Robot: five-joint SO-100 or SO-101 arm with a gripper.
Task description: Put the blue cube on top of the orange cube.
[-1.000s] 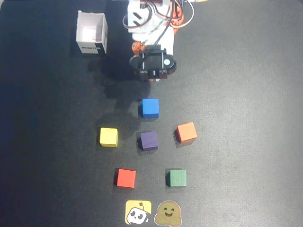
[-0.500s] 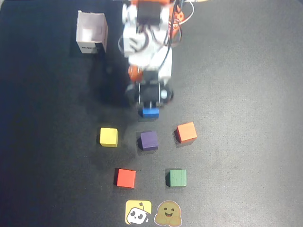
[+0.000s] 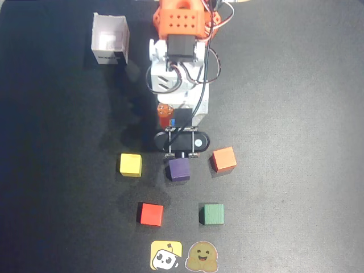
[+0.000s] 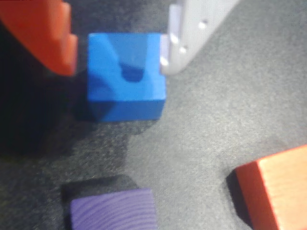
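Black cloth covered the table, and the gripper (image 4: 117,52) stood with its fingers partly open on both sides of the small bright blue cube (image 4: 125,76), ready to squeeze, lift and carry it right to the light orange cube (image 3: 224,158).

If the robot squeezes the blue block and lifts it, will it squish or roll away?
Probably not. The blue cube has flat faces and sharp edges, so it looks stiff and should sit still, not roll. Its matte sides likely give the gripper decent grip. It is small, so probably light.
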